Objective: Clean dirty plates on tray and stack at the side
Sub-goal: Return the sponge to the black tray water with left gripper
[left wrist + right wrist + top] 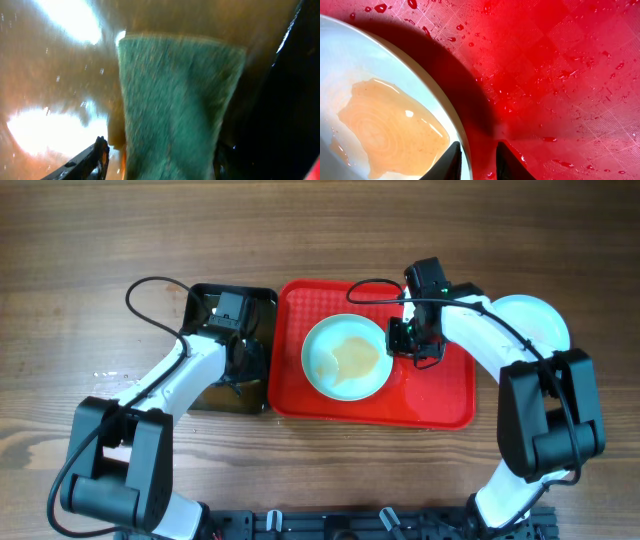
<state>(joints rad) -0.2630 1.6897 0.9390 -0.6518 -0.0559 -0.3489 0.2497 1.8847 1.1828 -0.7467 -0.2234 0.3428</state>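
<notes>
One dirty plate (pixel 346 357) with a pool of orange-brown sauce lies in the middle of the red tray (pixel 440 395). My right gripper (pixel 402 345) stands at its right rim. In the right wrist view the gripper (pixel 479 150) is narrowly open and straddles the rim of the plate (pixel 380 75). One finger is over the plate's inside, the other over the wet tray (pixel 560 75), with a gap showing. My left gripper (pixel 243 368) is down in the black tray (pixel 262 300). There it (pixel 160 160) stands open around a green sponge (pixel 175 100) in brown water.
A pale plate (pixel 540 315) lies on the table right of the red tray, partly under my right arm. The black tray touches the red tray's left side. Water drops dot the red tray. Bare wooden table surrounds both.
</notes>
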